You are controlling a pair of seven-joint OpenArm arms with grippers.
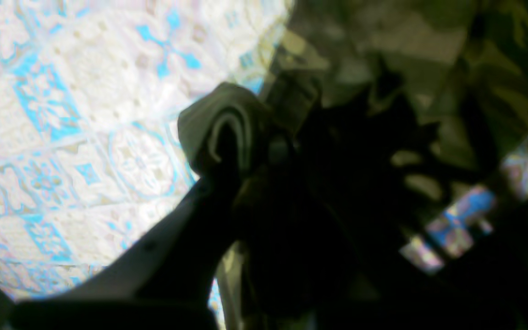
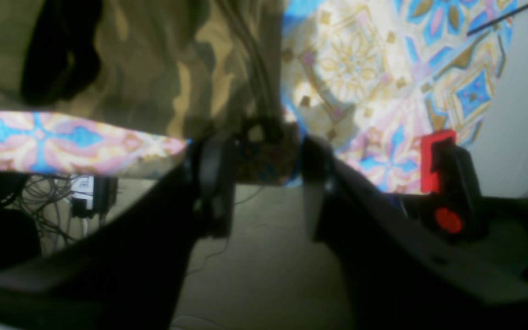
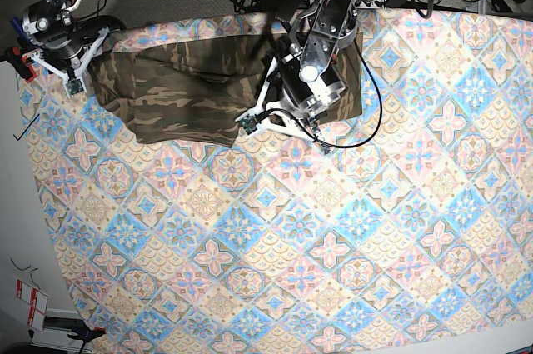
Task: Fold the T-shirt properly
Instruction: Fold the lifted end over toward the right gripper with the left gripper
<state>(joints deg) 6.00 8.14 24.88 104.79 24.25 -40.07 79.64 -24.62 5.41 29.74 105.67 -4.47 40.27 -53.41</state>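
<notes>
Our left gripper (image 1: 227,137) pinches the shirt (image 3: 191,87) hem; right gripper (image 2: 264,183) (jaws parted, empty) waits at its far end.

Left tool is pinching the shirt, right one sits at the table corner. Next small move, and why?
Probably let go of the T-shirt with the left tool and shift that tool left. The right tool's fingers stand open on nothing at the tablecloth corner, while the left tool is shut on a bunched fold. The shirt lies spread along the far edge, so a fold likely needs a new left grip.
</notes>
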